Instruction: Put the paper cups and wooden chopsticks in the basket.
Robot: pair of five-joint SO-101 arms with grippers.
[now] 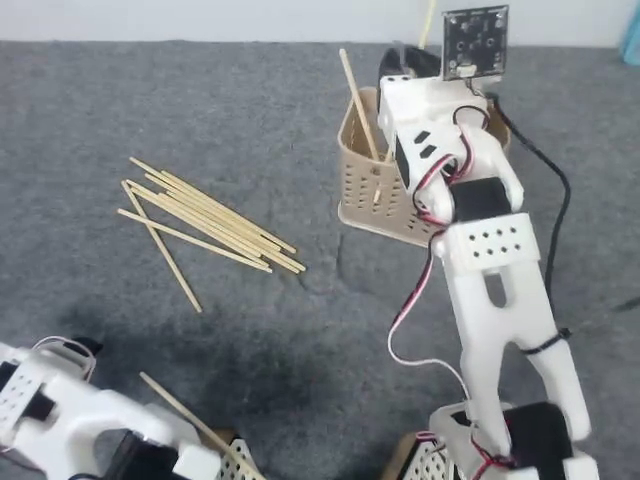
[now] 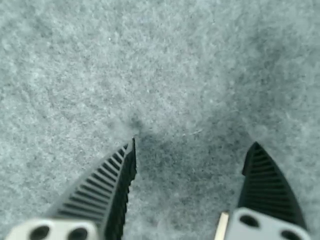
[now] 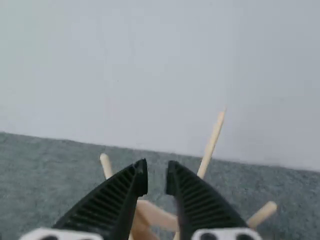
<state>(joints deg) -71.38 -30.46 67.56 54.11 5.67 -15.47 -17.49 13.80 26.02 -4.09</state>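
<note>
Right gripper (image 3: 156, 175) hangs above the basket (image 1: 372, 200), its jaws a sliver apart and gripping nothing. Upright chopsticks (image 3: 213, 137) stand inside the basket. Left gripper (image 2: 194, 145) gapes wide over the grey carpet (image 2: 150, 60). Loose chopsticks (image 1: 210, 225) lie piled on the carpet, well apart from the basket.

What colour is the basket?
The basket is beige, with rows of small holes; the high view shows it best.

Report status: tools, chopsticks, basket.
Left tool open over bare carpet. Right tool slightly open above basket. Loose chopsticks on carpet, some in basket. Nothing blocking.
</note>
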